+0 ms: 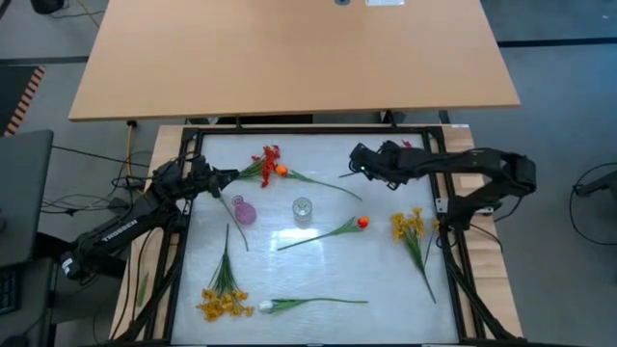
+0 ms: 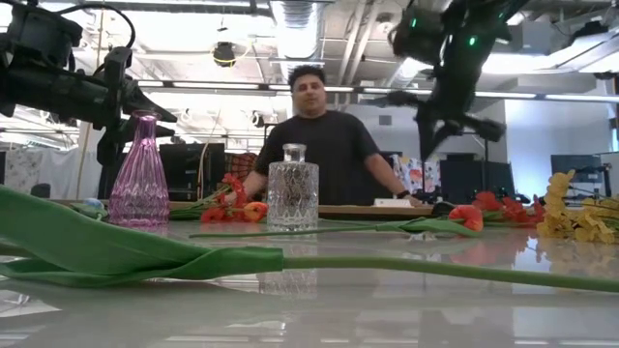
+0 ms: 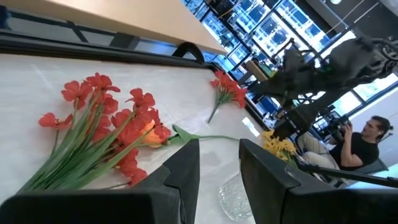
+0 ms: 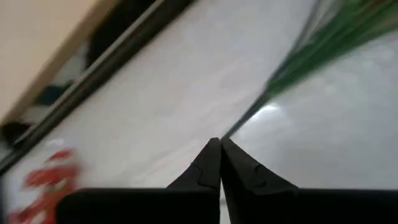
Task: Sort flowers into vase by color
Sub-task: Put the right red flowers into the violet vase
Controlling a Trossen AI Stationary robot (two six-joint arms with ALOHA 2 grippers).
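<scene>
The right claw (image 4: pixel 220 147) hung over the far right part of the white desk (image 1: pixel 386 280), its tips nearly closed and empty. The left claw (image 3: pixel 219 163) stood narrowly parted and empty above the red flowers (image 1: pixel 268 161) at the far left. Yellow flowers (image 1: pixel 409 226), tulips and two vases lay scattered across the desk.

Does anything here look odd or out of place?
Both vases, purple and clear, stand empty, while the flowers lie scattered flat on the table. A white tulip lies on the near side. Nothing looks spilled or broken.
</scene>
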